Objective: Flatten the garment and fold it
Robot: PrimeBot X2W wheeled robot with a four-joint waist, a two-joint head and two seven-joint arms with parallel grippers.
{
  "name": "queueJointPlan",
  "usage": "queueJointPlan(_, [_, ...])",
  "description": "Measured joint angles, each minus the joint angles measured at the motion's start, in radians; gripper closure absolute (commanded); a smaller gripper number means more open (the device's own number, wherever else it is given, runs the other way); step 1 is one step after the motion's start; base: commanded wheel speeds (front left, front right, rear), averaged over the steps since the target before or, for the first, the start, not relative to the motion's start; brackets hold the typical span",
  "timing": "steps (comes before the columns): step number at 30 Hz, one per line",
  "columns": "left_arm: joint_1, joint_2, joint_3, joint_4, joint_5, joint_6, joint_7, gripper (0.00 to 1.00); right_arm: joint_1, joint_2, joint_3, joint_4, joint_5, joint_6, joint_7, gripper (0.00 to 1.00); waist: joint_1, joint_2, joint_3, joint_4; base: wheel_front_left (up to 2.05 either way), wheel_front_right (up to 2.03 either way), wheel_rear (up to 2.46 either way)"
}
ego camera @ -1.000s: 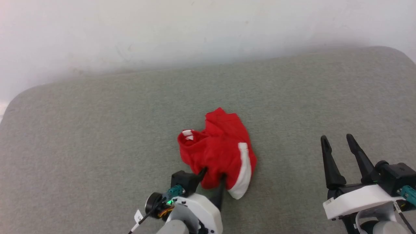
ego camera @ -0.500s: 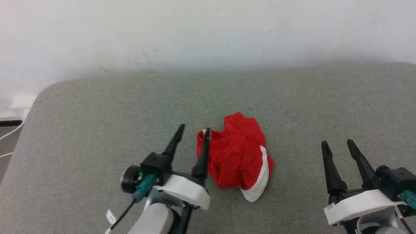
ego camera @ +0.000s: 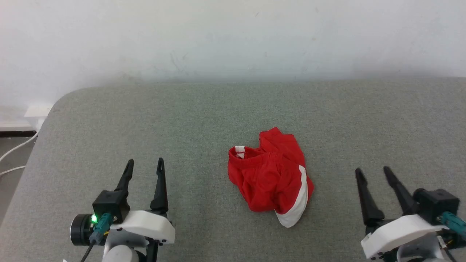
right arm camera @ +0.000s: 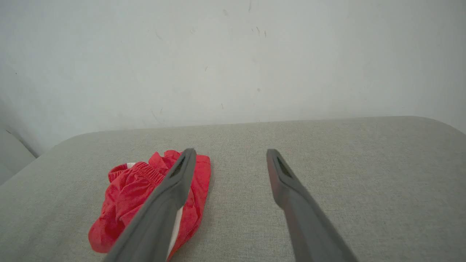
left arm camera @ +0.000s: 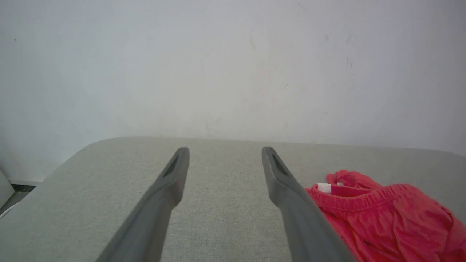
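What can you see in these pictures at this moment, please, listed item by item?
garment: one, bright red with a white side stripe and a white tag at the waistband, crumpled near the middle of the padded surface, between the two grippers and touching neither
padded surface: one, grey fabric with rounded corners, against the wall
wall: one, white with faint scuffs, behind the surface
cable: count unclear, white, on the floor past the surface's left edge
left gripper: one, dark fingers on a white body, open, lower left, over bare surface
right gripper: one, dark fingers on a white body, open, lower right, over bare surface
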Motion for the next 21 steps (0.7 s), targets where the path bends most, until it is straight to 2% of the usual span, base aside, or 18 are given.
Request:
queueJointPlan(5, [0.009,0.007,-0.003,-0.013,-0.002,-0.001,0.009,0.00,-0.033,-0.002,0.040,0.064,0.013,0.000,0.135,0.00,0.0000,0.0000,0.012,0.004,0.00,0.00,0.00])
queueJointPlan(10, [0.009,0.000,-0.009,-0.016,-0.015,-0.003,0.017,0.00,-0.167,-0.003,0.151,0.128,0.029,0.000,0.281,0.00,0.0001,0.0000,0.026,0.012,0.00,0.00,0.00])
queueJointPlan(18, [-0.015,-0.020,-0.031,-0.004,-0.018,-0.019,0.016,0.00,-0.403,-0.118,0.360,0.231,0.117,0.000,0.489,0.00,0.0001,0.0000,0.038,0.052,0.00,0.00,0.00])
queueJointPlan(21, [-0.018,-0.027,-0.035,0.003,-0.018,-0.021,0.015,0.00,-0.485,-0.136,0.427,0.291,0.163,0.000,0.572,0.00,0.0002,0.0000,0.045,0.063,0.00,0.00,0.00])
